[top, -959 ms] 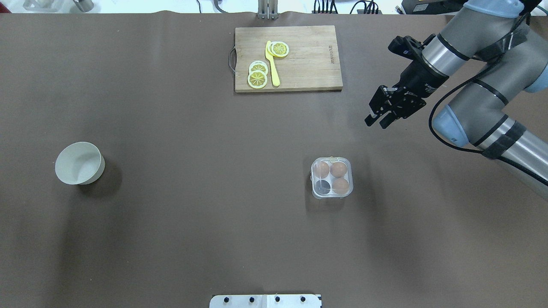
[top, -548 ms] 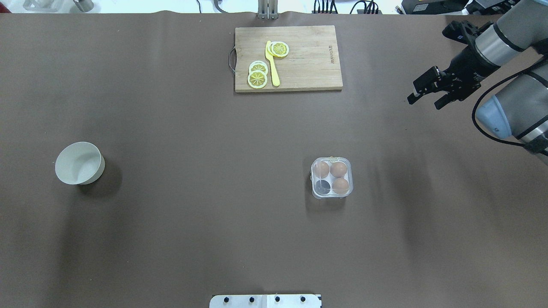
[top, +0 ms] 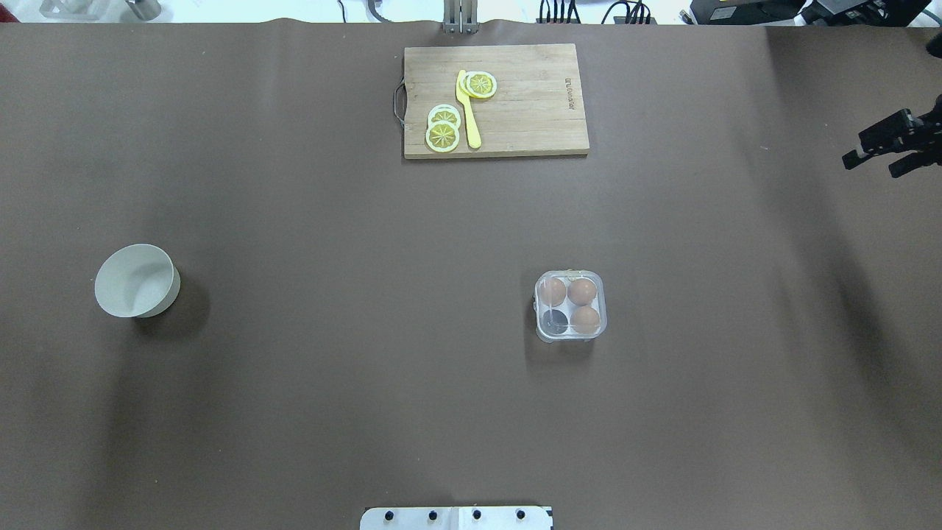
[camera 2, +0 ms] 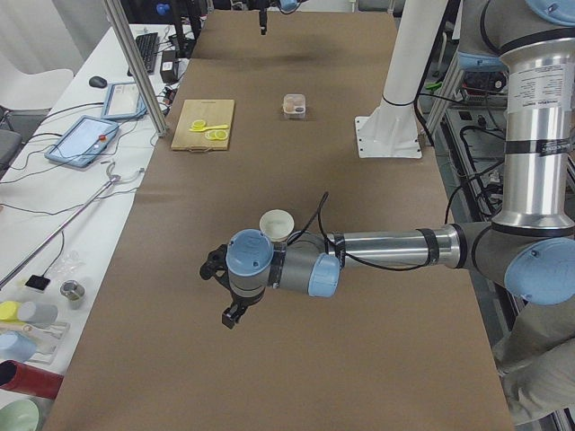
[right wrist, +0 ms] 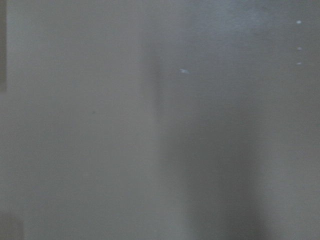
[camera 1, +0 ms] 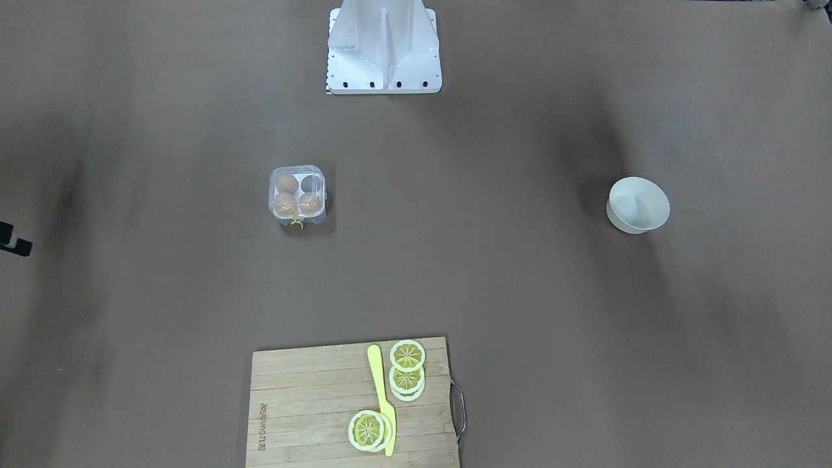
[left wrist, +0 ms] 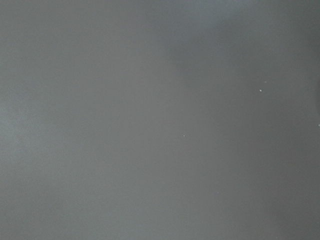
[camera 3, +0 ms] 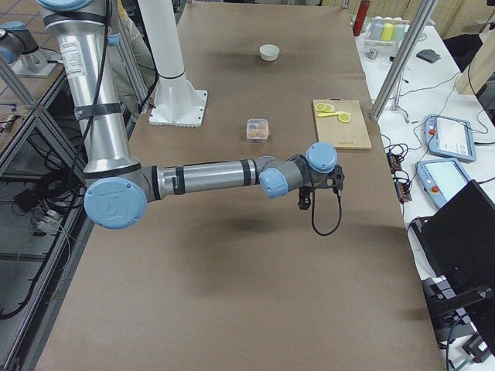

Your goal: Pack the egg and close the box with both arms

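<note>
Overhead exterior view: the box is sitting on the tabletop with three brown eggs in its cells, at about 8 o'clock from the right tool and well apart from it. That tool's fingers are standing spread apart. The left tool is showing only in the exterior left view, near the white bowl, with the box far off toward 12 o'clock; whether it is open or closed I cannot tell.

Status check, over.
Right pincer open, over right part of table. Left pincer unclear. Box lid looks shut, three eggs in. Bowl, cutting board well away.
</note>
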`<state>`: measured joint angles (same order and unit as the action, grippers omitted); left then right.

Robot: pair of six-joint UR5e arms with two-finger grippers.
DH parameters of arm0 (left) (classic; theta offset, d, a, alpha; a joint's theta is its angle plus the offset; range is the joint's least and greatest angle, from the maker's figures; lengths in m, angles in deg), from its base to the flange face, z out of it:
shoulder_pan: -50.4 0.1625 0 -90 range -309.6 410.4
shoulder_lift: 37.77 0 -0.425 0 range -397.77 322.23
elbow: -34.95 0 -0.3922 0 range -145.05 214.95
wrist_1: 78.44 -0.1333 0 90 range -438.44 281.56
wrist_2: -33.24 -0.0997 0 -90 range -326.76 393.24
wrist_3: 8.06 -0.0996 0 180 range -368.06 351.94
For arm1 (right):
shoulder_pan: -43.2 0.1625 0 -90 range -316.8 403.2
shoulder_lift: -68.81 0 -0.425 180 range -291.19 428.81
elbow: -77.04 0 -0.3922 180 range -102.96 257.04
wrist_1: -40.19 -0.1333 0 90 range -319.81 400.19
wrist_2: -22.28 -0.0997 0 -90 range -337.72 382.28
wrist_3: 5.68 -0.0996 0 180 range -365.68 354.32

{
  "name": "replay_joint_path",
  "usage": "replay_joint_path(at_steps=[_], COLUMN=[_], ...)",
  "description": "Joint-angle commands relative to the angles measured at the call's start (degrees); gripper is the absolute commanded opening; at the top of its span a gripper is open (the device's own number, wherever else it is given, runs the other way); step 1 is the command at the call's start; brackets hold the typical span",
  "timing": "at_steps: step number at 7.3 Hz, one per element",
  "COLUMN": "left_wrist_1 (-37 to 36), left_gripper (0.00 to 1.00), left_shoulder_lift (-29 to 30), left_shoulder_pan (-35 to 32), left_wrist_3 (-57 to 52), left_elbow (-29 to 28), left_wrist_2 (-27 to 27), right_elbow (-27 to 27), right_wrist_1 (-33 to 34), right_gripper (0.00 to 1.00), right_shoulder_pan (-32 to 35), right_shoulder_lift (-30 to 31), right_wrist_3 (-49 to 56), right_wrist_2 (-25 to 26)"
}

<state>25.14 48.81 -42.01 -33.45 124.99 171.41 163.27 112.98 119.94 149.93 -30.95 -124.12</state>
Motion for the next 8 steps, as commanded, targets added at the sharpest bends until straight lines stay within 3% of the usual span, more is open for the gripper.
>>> replay_joint_path(at_steps=[1, 5, 8], left_wrist_1=[-1.2, -1.7, -1.7], left_gripper=[0.97, 0.97, 0.97], left_shoulder_lift=[1.0, 2.2, 2.2], left_shoulder_pan=[0.0, 0.0, -0.1], left_wrist_3=[-0.9, -0.9, -0.9], left_elbow=[-0.1, -0.1, -0.2], left_wrist_2=[0.0, 0.0, -0.1], right_elbow=[-2.5, -8.3, -8.8], right_wrist_1=[0.2, 2.6, 7.8], right_gripper=[0.99, 0.99, 0.99], right_shoulder_pan=[4.6, 8.9, 9.8], right_shoulder_lift=[3.2, 4.1, 4.1], right_wrist_3=[6.1, 14.9, 20.3], right_wrist_2=[2.9, 10.8, 20.9])
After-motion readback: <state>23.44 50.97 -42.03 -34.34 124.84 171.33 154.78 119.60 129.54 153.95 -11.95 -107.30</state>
